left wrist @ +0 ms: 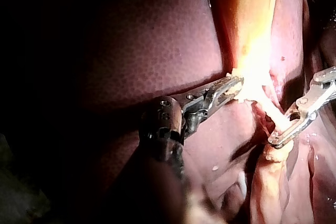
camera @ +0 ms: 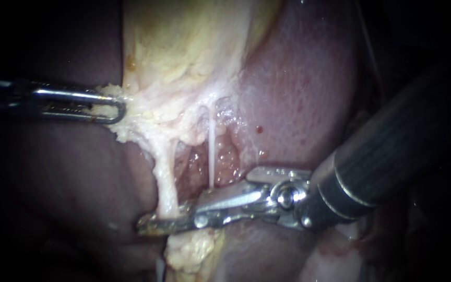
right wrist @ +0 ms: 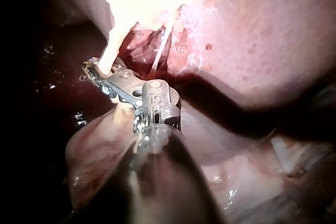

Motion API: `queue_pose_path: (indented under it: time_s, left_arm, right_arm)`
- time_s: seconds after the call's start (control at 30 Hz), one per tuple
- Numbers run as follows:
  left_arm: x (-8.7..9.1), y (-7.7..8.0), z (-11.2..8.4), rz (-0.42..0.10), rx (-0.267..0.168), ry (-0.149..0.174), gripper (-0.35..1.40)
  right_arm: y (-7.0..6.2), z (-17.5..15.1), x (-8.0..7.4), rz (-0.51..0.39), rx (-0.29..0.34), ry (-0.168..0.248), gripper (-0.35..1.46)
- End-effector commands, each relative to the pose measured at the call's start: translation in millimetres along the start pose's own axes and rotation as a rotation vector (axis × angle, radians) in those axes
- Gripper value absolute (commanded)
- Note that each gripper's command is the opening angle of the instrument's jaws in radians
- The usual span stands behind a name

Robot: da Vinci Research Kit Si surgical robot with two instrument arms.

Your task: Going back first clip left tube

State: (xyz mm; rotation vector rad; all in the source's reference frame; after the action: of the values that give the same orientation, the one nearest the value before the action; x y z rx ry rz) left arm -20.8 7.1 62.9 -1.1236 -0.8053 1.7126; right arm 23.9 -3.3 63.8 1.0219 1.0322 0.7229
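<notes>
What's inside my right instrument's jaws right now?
The left tube runs down between the right instrument jaws, gripped from both sides. A clip there, if any, is covered.

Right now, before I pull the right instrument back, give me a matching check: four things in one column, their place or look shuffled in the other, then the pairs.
Things:
1. left instrument
2. right instrument
3. right tube
4. liver

Place or look:
A. thin white strand, running up and down
B. red, speckled surface
C. jaws shut on the pale edge of the gallbladder
D. tip at the lower end of the left tube

Pairs: 1-C; 2-D; 3-A; 4-B
</notes>
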Motion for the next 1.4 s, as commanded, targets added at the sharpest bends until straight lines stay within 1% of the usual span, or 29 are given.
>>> queue_pose_path:
  time_s: [0.03,0.07,0.1,0.13,0.17,0.2,0.27,0.33,0.4,0.5,0.53,0.6,0.67,0.7,0.8,0.9,1.07,1.17,1.3,1.4]
  left_arm:
    - [0.0,0.0,0.0,0.000,0.000,0.000,-0.35]
    - [0.0,0.0,0.0,0.000,0.000,0.000,-0.35]
    - [0.0,0.0,0.0,0.000,0.000,0.000,-0.35]
    - [0.0,0.0,0.0,0.000,0.000,0.000,-0.35]
    - [0.0,0.0,0.0,0.000,0.000,0.000,-0.35]
    - [0.0,0.0,0.0,0.000,0.000,0.000,-0.35]
    - [0.0,0.0,0.0,0.000,0.000,0.000,-0.35]
    - [0.0,0.0,-0.1,0.000,0.000,0.000,-0.35]
    - [0.0,0.0,-0.1,0.000,0.000,0.000,-0.35]
    - [0.0,0.0,-0.1,0.000,0.000,0.000,-0.35]
    - [0.0,0.0,-0.1,0.000,0.000,0.000,-0.35]
    - [0.0,0.0,-0.1,0.000,0.000,0.000,-0.35]
    - [0.0,0.0,-0.1,0.000,0.000,0.000,-0.35]
    - [0.0,0.1,-0.1,0.000,0.000,0.000,-0.35]
    - [0.0,0.1,-0.1,0.000,0.000,0.000,-0.35]
    - [0.0,0.1,-0.2,0.000,0.000,0.000,-0.35]
    - [0.0,0.1,-0.2,0.000,-0.001,-0.001,-0.35]
    - [-0.1,0.1,-0.3,0.000,-0.001,-0.001,-0.35]
    - [-0.1,0.1,-0.3,0.000,-0.001,-0.001,-0.35]
    - [-0.1,0.1,-0.4,0.000,-0.001,-0.001,-0.35]
  right_arm:
    - [0.0,0.1,0.0,0.000,0.002,0.002,-0.35]
    - [0.1,0.1,-0.1,-0.001,0.015,-0.001,-0.34]
    - [0.1,0.2,-0.1,0.000,0.026,0.003,-0.16]
    - [0.2,0.3,-0.2,0.000,0.040,0.015,0.07]
    - [0.2,0.5,-0.2,0.001,0.049,0.026,0.24]
    - [0.3,0.8,-0.2,0.001,0.058,0.037,0.37]
    - [0.5,1.3,-0.2,0.001,0.072,0.055,0.45]
    - [0.7,1.7,-0.6,-0.002,0.083,0.067,0.47]
    - [1.1,2.0,-1.2,-0.006,0.086,0.065,0.47]
    - [2.6,2.5,-2.1,-0.055,0.080,0.067,0.48]
    - [3.4,2.7,-2.3,-0.093,0.076,0.069,0.49]
    - [4.5,2.7,-2.4,-0.147,0.054,0.072,0.49]
    - [5.6,2.3,-2.2,-0.216,0.006,0.093,0.49]
    - [5.9,2.1,-2.1,-0.243,-0.019,0.107,0.49]
    - [6.9,1.3,-1.5,-0.308,-0.054,0.125,0.49]
    - [7.2,0.7,-1.2,-0.364,-0.078,0.134,0.49]
    - [6.9,-0.2,-1.2,-0.421,-0.091,0.128,0.50]
    - [6.8,-0.7,-1.5,-0.464,-0.098,0.110,0.50]
    - [6.6,-1.6,-1.8,-0.543,-0.112,0.072,0.50]
    - [6.1,-3.2,-2.0,-0.600,-0.106,0.068,0.50]
